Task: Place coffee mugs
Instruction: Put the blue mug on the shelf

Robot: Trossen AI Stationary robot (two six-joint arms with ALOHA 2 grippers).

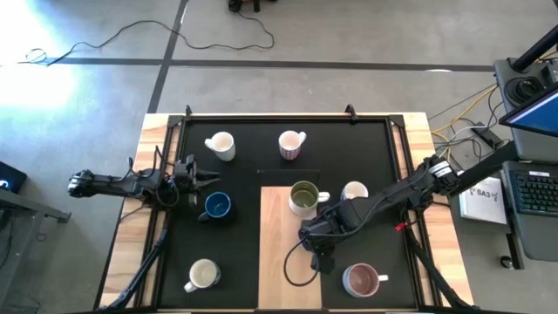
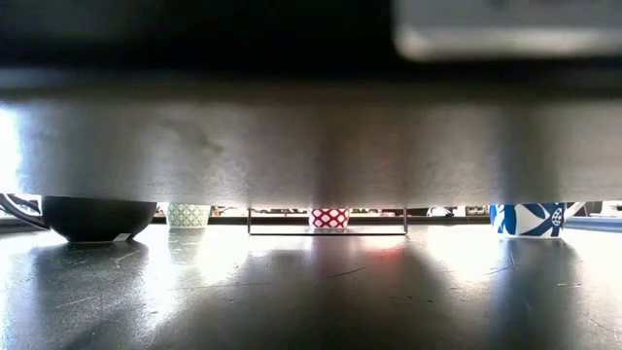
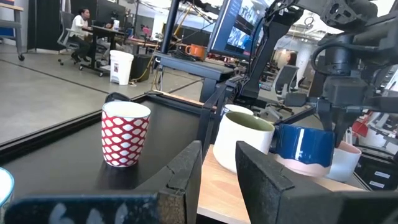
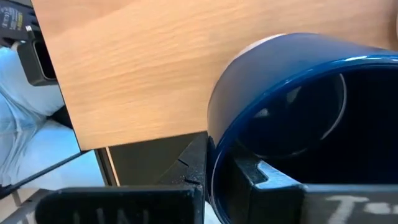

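Overhead, right claw [image 1: 316, 255] hangs over the wooden board [image 1: 277, 235], near the green mug [image 1: 302, 198]. Its wrist view shows it pinching a blue mug [image 4: 298, 118] by the rim; a thin grip could slip. Left claw [image 3: 217, 171], part-spread, waits left.

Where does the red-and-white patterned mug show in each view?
High view: the red-patterned mug stands at the far middle of the black mat, beyond the wooden board.
Low view: the mug is small, at the centre, far off.
Left wrist view: the mug stands upright on the mat, off the board.
Right wrist view: not in it.
Shared landmark: the wooden board, seen in the high and both wrist views.
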